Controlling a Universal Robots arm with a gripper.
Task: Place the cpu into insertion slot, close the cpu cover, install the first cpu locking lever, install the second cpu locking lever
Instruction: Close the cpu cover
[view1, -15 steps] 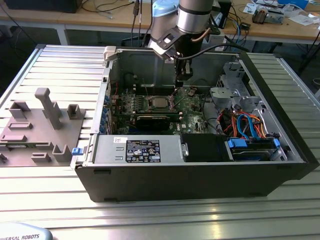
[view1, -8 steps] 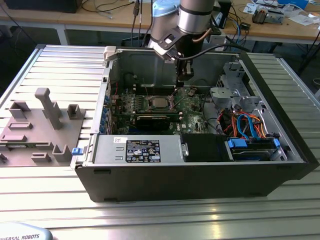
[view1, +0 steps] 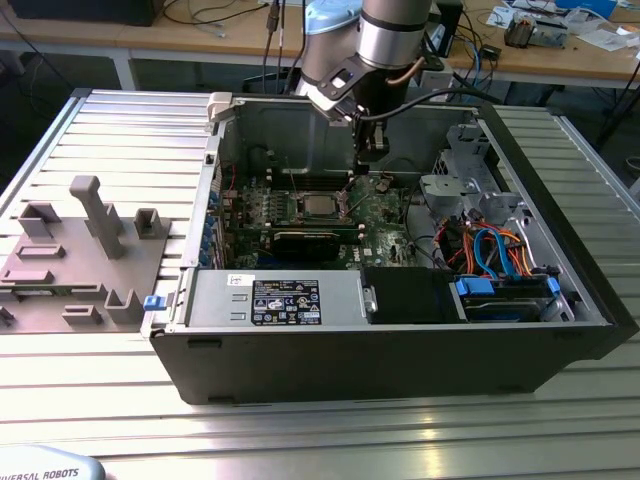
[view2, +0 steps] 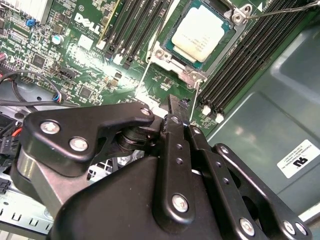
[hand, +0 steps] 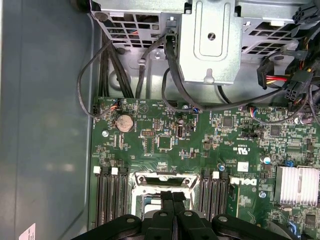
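In the exterior view an open black and grey metal computer case (view1: 400, 350) lies on the ribbed aluminium surface (view1: 120, 130). It holds a green motherboard (view1: 385, 207), a silvery drive cage (view1: 455, 165), a bundle of blue and orange cables (view1: 495, 250) and a grey labelled power-supply box (view1: 285, 300). The black tool (view1: 368, 150) hangs inside the case just above the board, near the small flat square silver-topped cpu (view1: 320, 205). On the exterior view's left a grey moulded holder (view1: 80, 260) with posts and pockets sits beside the case. In the second wrist view the cpu (view2: 202, 32) sits in the square shiny-rimmed insertion slot (view2: 194, 76), so the first step looks done. The thin silvery cpu cover (view2: 175, 59) seems to lie down around the chip, though I cannot be sure of that. Thin wire levers (view2: 149, 65) run clear of the socket, so I judge that neither is latched and both lever steps are left. The tool (view2: 180, 116) has its fingers pressed together with nothing plainly between them, the tips just beside the end of one wire lever. In the first wrist view the tool (hand: 173, 195) is again pressed together, over the metal frame of the insertion slot (hand: 150, 182), with a round silver coin battery (hand: 124, 122) and a finned silver heatsink (hand: 297, 185) elsewhere on the board
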